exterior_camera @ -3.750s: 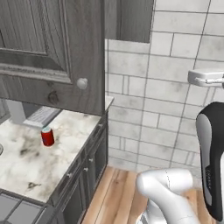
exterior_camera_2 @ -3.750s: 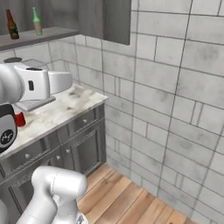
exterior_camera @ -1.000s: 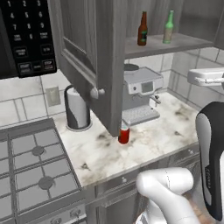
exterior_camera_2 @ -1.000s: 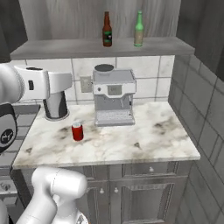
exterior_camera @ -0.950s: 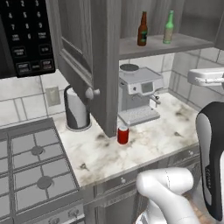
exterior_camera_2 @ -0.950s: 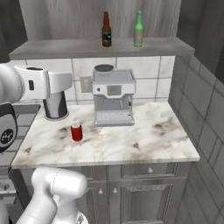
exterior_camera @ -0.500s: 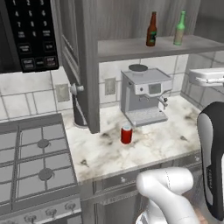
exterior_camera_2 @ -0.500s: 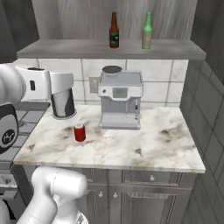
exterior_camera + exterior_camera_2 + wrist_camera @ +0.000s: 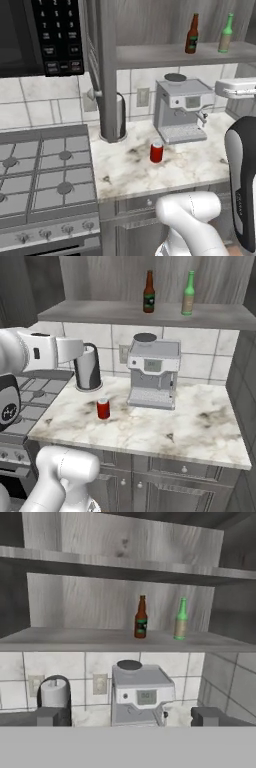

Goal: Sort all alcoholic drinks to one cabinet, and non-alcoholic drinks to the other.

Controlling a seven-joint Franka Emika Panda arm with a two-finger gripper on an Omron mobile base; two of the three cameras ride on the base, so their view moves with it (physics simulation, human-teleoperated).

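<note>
**Two beers up on the shelf, soda can down on the counter**

Eyes up first: the open wall cabinet (image 9: pixel 125 315) has its grey shelf floor on show, and two bottles stand upright on it. The brown beer bottle (image 9: pixel 149 292) is on the left, the green beer bottle (image 9: pixel 188 294) just to its right, close together but apart, both set toward the right half of the shelf. From the hand view they sit dead ahead, brown bottle (image 9: pixel 141 618) and green bottle (image 9: pixel 181 620), with a second shelf board above them holding nothing I can make out.

Down on the marble counter (image 9: pixel 200 426), the red soda can (image 9: pixel 103 408) stands alone in the open, near the front left, well apart from everything. Behind it to the right is the silver espresso machine (image 9: pixel 152 376), directly under the two bottles. To the can's far left, against the tiled wall, a paper towel roll on a dark holder (image 9: pixel 88 373) stands beside the machine.

From the left side, the cabinet door (image 9: pixel 102 60) hangs open edge-on, its round knob (image 9: pixel 92 93) to the left of the paper towel roll. A black microwave (image 9: pixel 40 35) sits above the gas stove (image 9: pixel 37 172) on the left.

The gripper (image 9: pixel 128 716) is raised level with the machine's top, fingers (image 9: pixel 50 716) spread wide and holding nothing.
</note>
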